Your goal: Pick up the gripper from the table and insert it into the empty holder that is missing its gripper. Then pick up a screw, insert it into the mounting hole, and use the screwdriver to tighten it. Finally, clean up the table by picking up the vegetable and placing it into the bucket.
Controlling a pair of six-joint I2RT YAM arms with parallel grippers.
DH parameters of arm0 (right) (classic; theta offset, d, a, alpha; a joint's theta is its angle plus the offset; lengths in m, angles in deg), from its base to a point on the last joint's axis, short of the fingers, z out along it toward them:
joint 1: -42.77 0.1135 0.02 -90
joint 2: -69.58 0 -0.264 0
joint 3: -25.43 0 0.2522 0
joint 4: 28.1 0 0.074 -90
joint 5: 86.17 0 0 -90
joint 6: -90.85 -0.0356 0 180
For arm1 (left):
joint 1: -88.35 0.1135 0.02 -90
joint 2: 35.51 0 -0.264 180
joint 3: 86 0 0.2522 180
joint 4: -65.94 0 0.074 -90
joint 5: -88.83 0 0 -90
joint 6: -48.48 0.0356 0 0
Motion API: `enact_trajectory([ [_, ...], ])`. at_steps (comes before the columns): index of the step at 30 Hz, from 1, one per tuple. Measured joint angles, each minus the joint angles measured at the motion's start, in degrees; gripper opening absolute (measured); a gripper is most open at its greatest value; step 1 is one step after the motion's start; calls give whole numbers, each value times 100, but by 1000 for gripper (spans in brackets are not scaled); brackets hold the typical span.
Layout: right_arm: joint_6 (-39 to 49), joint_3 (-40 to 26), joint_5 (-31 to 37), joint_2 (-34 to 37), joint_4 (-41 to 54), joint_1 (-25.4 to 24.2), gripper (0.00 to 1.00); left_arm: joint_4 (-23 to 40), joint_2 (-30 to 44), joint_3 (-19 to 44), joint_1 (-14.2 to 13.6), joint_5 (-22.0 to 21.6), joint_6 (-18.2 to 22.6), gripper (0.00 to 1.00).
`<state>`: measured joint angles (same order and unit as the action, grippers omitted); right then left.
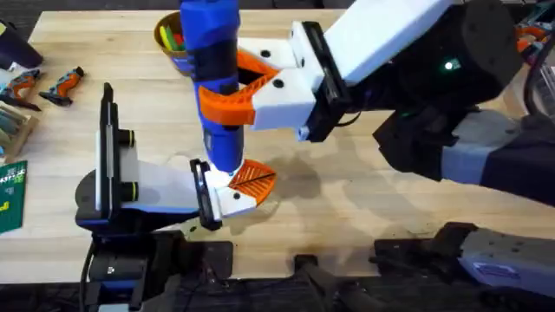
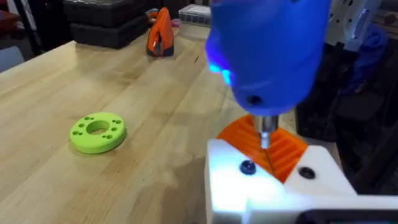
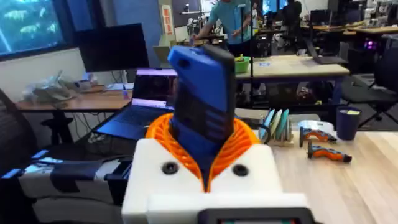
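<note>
overhead, we see our right gripper [image 1: 251, 87], white fingers with orange ribbed pads, clamped around the bright blue, thick pen-shaped powered screwdriver [image 1: 215, 78], which stands upright with its tip down on our left gripper [image 1: 241, 186]. the small orange ridged plastic wedge finger [image 1: 253, 176] is already seated on the white angular plastic holder [image 1: 230, 199] at the left arm's end, so we judge the insertion step done and the screw-tightening step in hand. from the left wrist camera the thin metal bit [image 2: 266, 132] points down just at the orange wedge beside the white mount, where two dark screw heads sit in the mount's face; we cannot tell whether the bit is engaged in a screw. the left fingers stand together. the next move, in our judgement, calls for keeping the driver vertical and pressed squarely on the screw, since a tilt could let the bit slip off. the round brown tub with a yellow rim [image 1: 173, 39] waits at the far side of the pale wooden table [image 1: 390, 217], and a lime-green round plastic disc with holes [image 2: 97, 132] lies well apart from the work. no brand or writing is legible to us on the tools.
</note>
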<state>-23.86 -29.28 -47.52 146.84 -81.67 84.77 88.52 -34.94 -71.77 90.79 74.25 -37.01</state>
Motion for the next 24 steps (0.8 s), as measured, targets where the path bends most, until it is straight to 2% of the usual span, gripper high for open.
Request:
enact_trajectory([
  [24,405,0,-151,155,50,11,25,0,0,0,0,-2,0,4],
])
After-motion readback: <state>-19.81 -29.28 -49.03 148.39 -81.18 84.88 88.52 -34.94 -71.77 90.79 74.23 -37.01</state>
